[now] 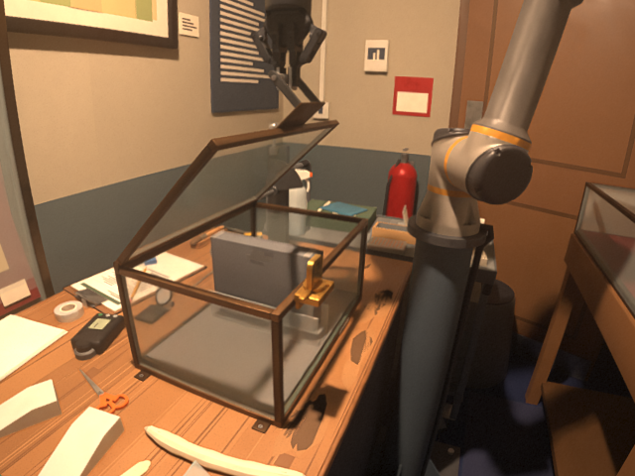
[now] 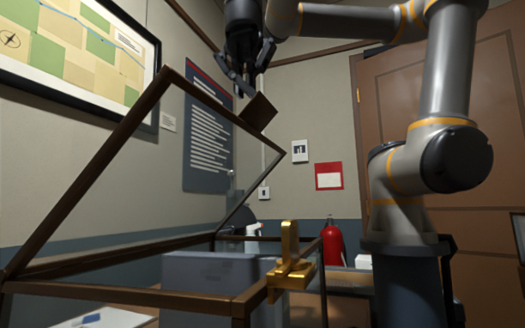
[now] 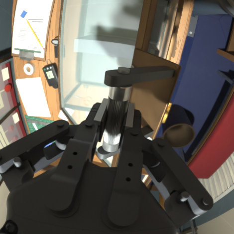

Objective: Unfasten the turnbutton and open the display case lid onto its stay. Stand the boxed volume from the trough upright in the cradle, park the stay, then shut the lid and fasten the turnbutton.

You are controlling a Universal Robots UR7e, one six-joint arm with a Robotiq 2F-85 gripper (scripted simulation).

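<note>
The glass lid [image 1: 225, 187] slopes up half-open from the left edge of the display case [image 1: 241, 302], its free edge high above the right rail. On that edge a brown tab [image 1: 302, 114] carries the lid handle [image 3: 117, 117], a ribbed metal cylinder on which my gripper [image 1: 288, 77] is closed from above. The grey boxed volume [image 1: 255, 269] stands upright inside the case. The brass turnbutton [image 1: 312, 287] sits on the right rail with its blade standing upright.
Behind the case stand a spray bottle [image 1: 300, 197], a red fire extinguisher [image 1: 401, 187] and the wall. The arm's column [image 1: 436, 307] rises right of the desk. A clipboard [image 1: 138, 276], tape roll [image 1: 68, 310], meter [image 1: 97, 333] and scissors [image 1: 105, 397] lie to the left.
</note>
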